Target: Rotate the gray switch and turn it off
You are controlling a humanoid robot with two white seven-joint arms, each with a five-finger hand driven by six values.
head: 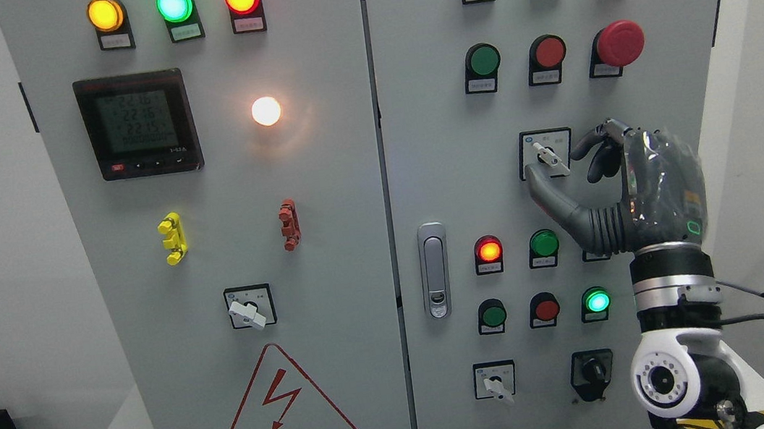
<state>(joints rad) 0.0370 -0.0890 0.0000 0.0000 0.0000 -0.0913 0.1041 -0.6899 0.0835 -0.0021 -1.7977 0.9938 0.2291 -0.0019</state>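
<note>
backdrop: grey electrical cabinet (pixel 328 250) with two doors, white wall behind, black-yellow hazard tape at the floor edge
left door: meter display (pixel 138 124), three lit lamps on top, one glowing white lamp (pixel 266 111), yellow and red clips, small rotary switch (pixel 249 309), high-voltage warning triangle (pixel 288 408)
right door: rows of red and green lamps and buttons, red mushroom stop button (pixel 620 43), door latch (pixel 435 270) on its left edge, two more selector switches low down
target: gray switch (pixel 548 154), upper middle of the right door, just left of the hand; pale lever on a black-framed plate, lever tilted down to the right
right hand (pixel 634 191): arm comes up from bottom right; thumb reaches up-left with its tip at the plate's lower left corner, fingers curled in just right of the lever
finger state: partly closed around the knob in a pinch shape, not clamped as far as I can see; contact with the lever can't be confirmed, holds nothing else
left hand: not visible
handling guess: rigid plastic lever, light, panel-fixed, likely detented so it needs a firm twist then clicks; smooth, so fingertips could slip off
where to grip: pinch the lever's two flat sides, thumb below-left and forefinger upper-right, close to the hub
risk: thumb sits low on the plate, may push the frame rather than the lever
</note>
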